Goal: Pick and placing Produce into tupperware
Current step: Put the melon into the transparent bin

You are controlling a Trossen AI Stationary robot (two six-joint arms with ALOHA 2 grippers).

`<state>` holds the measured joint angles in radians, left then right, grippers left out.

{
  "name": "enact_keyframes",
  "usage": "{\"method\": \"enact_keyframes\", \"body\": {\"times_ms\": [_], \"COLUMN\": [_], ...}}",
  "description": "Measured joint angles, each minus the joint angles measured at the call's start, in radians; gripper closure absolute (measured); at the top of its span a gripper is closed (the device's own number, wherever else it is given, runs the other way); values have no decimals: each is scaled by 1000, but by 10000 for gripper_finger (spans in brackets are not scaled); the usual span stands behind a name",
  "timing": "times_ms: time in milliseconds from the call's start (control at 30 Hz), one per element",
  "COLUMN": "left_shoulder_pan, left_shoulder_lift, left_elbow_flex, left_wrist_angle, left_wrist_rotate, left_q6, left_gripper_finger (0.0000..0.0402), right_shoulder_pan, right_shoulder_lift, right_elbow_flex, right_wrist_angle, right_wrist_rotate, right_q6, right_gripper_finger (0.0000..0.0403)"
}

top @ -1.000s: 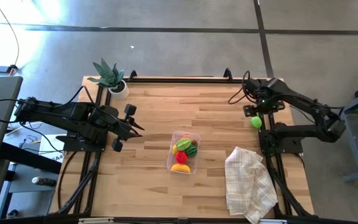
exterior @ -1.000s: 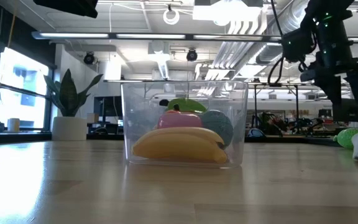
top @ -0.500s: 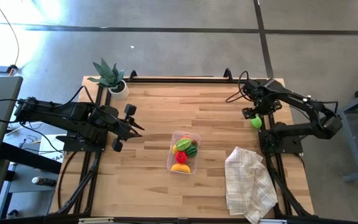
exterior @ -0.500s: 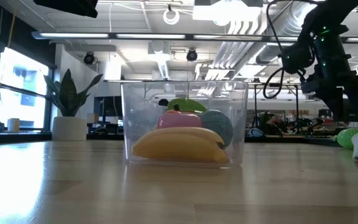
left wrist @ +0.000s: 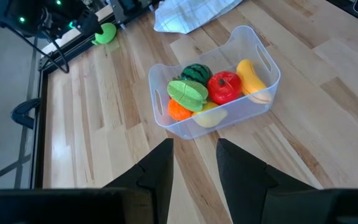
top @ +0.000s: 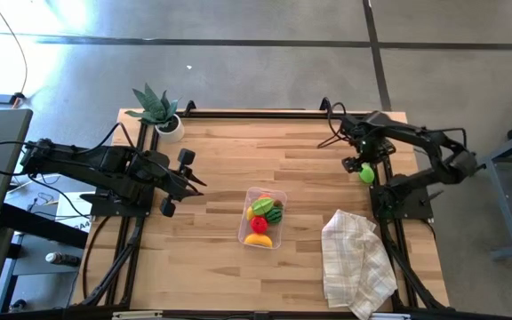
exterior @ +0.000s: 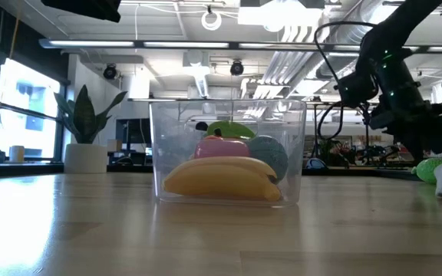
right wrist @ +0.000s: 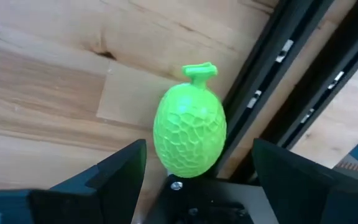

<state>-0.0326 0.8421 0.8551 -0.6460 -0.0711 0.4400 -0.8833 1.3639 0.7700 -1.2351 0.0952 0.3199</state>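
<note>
A bright green netted fruit [right wrist: 189, 132] lies on the wood at the table's right edge [top: 366, 174], against the black frame rail. My right gripper [right wrist: 199, 152] hangs open just above it, pointing down, one finger on either side and apart from it. The clear tupperware [top: 263, 216] stands mid-table and holds a banana [left wrist: 253, 78], a red fruit [left wrist: 224, 86], a watermelon [left wrist: 196, 73], a green piece, an orange and a lemon. My left gripper [top: 194, 184] waits open above the table's left side, with nothing between its fingers [left wrist: 160, 171].
A white checked cloth [top: 356, 260] lies crumpled near the front right. A potted plant [top: 158, 111] stands at the far left corner. Black frame rails [right wrist: 272, 87] run right beside the green fruit. Bare wood lies between the tub and both arms.
My right gripper has come down toward the green fruit, shifting a little toward the table's left and rolling about its own axis. Its fingers have stayed open. The fruit has not moved.
</note>
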Motion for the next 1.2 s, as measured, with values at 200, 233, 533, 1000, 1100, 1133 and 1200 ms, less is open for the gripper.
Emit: {"method": "enact_keyframes", "body": {"times_ms": [200,233,533,1000,1100,1133,1200], "left_shoulder_pan": [0,0,0,0,0,0,0], "left_shoulder_lift": [0,0,0,0,0,0,0], "left_elbow_flex": [0,0,0,0,0,0,0], "left_wrist_angle": [0,0,0,0,0,0,0], "left_wrist_rotate": [0,0,0,0,0,0,0], "left_q6": [0,0,0,0,0,0,0], "left_gripper_finger": [291,291,291,291,291,291,291], "right_shoulder_pan": [0,0,0,0,0,0,0], "right_shoulder_lift": [67,78,162,271,279,278,279], "right_elbow_flex": [0,0,0,0,0,0,0], "right_wrist_angle": [-5,-4,12,36,42,45,49], "right_wrist_rotate": [-42,-45,-50,-87,-92,-92,-92], "right_q6": [-30,-33,-33,-40,-40,-40,-36], "right_gripper_finger": [119,119,119,119,119,119,119]}}
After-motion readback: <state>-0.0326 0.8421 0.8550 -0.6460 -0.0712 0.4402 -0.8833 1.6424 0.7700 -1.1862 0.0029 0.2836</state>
